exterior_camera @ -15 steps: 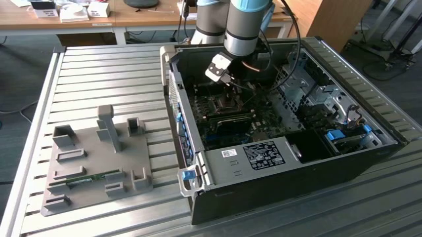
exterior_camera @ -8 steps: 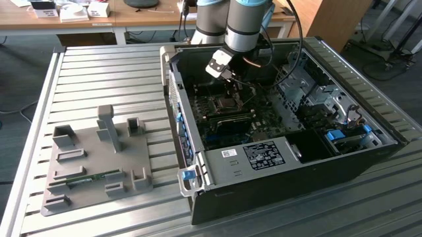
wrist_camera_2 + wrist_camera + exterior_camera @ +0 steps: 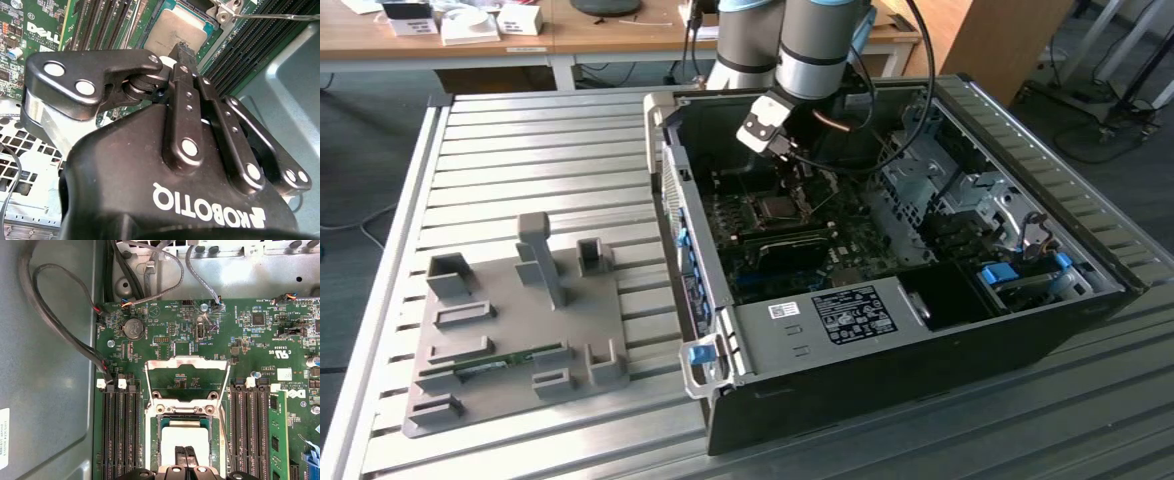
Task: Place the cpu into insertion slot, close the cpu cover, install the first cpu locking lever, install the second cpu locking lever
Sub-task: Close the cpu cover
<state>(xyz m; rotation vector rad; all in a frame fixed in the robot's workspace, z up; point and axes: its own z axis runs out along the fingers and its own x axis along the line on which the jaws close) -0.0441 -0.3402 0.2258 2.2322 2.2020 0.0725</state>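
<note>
- Grey fixture plate (image 3: 494, 330): lies on the slatted table, well to the exterior view's left of the insertion slot (image 3: 778, 208) and outside the computer case (image 3: 881, 390). It is judged to be a parts-staging stand.
- Memory slots (image 3: 120, 430): long black rows just beside the insertion slot on two opposite sides. They are not part of this operation.
- Insertion slot: set in the green board on the floor of the case, which gives the arm access from above.
- Cpu (image 3: 185, 432): lies flat inside the insertion slot's silver rim, pale face up. Placement appears complete.
- Cpu cover (image 3: 187, 360): swung open on its hinge edge, just beyond the insertion slot. The opening over the slot is unobstructed, and the closing step is not yet done.
- Thin silver rod (image 3: 270, 16): runs just beside the insertion slot, probably a locking lever. Whether it is latched cannot be told.
- Gripper (image 3: 186, 457): directly above the insertion slot, tips over the cpu face. The fingers are pressed together with nothing visible between them. This suits pushing rather than carrying. Contact with the cpu cannot be confirmed.
</note>
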